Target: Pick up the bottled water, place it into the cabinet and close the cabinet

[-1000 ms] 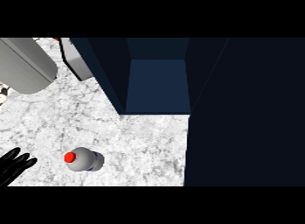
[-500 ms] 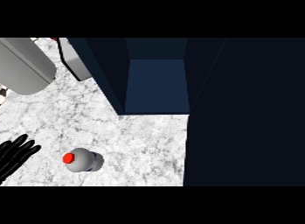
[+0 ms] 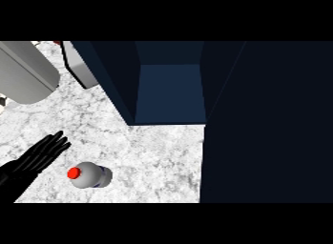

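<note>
We're looking down on the speckled white marble counter (image 3: pixel 155 157), and there's our black left hand (image 3: pixel 38 155) coming in from the lower left, fingers straight and spread, holding nothing at all. Just beside it, to its right and a touch nearer us, stands the small clear water bottle with the red cap (image 3: pixel 89 175), upright on the stone, with a sliver of counter showing between fingers and bottle. No contact yet.

Beyond the hand, ahead and off to the right, the dark blue cabinet (image 3: pixel 169 90) stands open, its paler blue inside facing us, and its door (image 3: pixel 267 124) looks to be the big dark panel swung out along the right side. Far ahead on the left sits a grey rounded appliance (image 3: pixel 17 69). Our right hand shows nowhere in this view.

So we judge this to be the reach, the very first step: bottle not grasped, nothing in the cabinet, door open. What's wanted next, as we read it, is for the hand to slide right, settle alongside the bottle's body below the cap, and curl round it before any lift toward that opening.
</note>
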You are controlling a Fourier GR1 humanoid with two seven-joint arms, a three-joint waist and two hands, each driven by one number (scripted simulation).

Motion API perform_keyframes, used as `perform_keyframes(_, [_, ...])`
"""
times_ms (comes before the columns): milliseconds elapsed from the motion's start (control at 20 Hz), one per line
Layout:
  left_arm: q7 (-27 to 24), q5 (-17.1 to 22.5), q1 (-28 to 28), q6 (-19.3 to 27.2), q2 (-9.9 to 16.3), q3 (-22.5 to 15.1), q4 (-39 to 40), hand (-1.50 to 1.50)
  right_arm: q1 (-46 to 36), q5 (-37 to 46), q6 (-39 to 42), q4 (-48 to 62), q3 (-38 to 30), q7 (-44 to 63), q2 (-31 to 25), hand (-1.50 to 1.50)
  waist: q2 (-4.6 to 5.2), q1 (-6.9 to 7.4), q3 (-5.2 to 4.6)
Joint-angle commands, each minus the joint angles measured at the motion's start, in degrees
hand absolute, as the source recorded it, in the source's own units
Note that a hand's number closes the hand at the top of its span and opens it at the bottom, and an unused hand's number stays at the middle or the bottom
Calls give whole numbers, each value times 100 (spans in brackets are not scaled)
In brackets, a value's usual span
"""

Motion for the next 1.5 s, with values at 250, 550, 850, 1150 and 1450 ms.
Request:
perform_keyframes(250, [-1528, -1692, -759, 311, -397, -179, 1979, -150, 733, -74, 219, -564, 5, -396, -104, -150, 7, -26, -2])
perform_keyframes(550, [-2814, -2347, -869, 778, -336, -258, 3183, -150, 1495, 9, 328, -954, 201, -626, -172, -150, 6, -70, -9])
perform_keyframes(850, [-3398, -2427, -1354, 694, -98, -447, 4181, -150, 1565, -47, 491, -878, 168, -794, -270, -150, 9, -63, -7])
perform_keyframes(1150, [-3520, -2437, -1774, 482, -306, -894, 5063, -150, 1553, -85, 523, -618, 102, -1006, -262, -150, 24, -93, -9])
perform_keyframes(1450, [-3995, -2427, -1970, 865, -587, -1036, 5834, -150, 1948, 20, 686, -799, 190, -1220, -332, -150, 19, -180, -20])
